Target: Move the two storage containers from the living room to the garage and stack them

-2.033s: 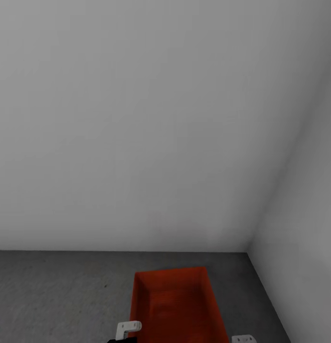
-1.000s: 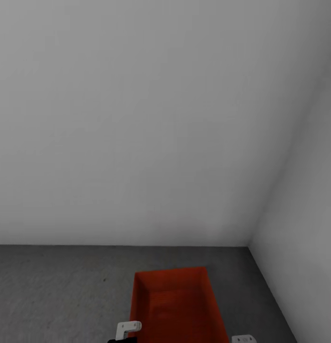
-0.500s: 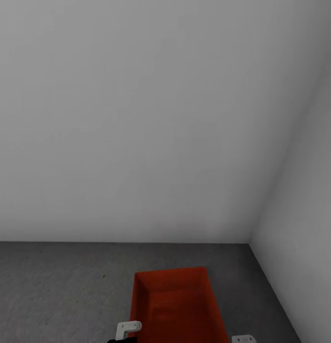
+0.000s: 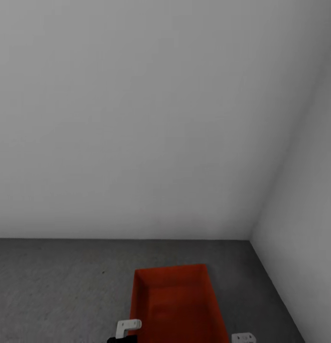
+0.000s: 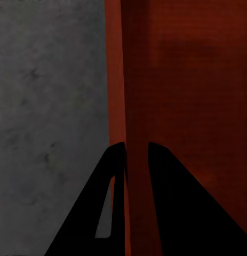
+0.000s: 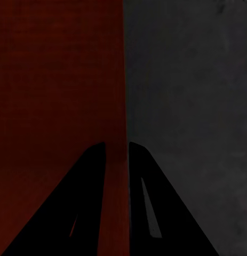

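**poster1:** Two grippers, one bin, that's basically the whole scene. Nearest the camera in the head view you get the left gripper (image 4: 129,328) as a little white bracket at the bin's left wall, and the right gripper (image 4: 243,338) poking in at the bottom edge by the right wall. Between them sits one orange-red storage container (image 4: 177,305), open side up, long axis pointing away from the robot.

**poster2:** Are they actually holding it or just parked next to it?

**poster1:** Holding, going by the wrist cams. On the left wrist view the gripper (image 5: 135,152) has its two dark fingers (image 5: 166,197) straddling the thin side wall of the container (image 5: 182,80), one finger inside, one outside, pinched on the rim. Right wrist view is the mirror of that: gripper (image 6: 118,145) clamped over the other wall of the container (image 6: 59,80), fingers (image 6: 88,202) on either side of it.

**poster2:** Is the bin on the ground?

**poster1:** Can't tell from these shots whether it's touching or hanging just above. Dark grey speckled floor (image 4: 56,286) shows all around it, and in both wrist cams right past the outer wall.

**poster2:** And beyond that?

**poster1:** Plain pale grey wall (image 4: 137,119) straight ahead, with a second wall (image 4: 308,214) meeting it on the right, so the bin points into a corner of the garage, well short of it.
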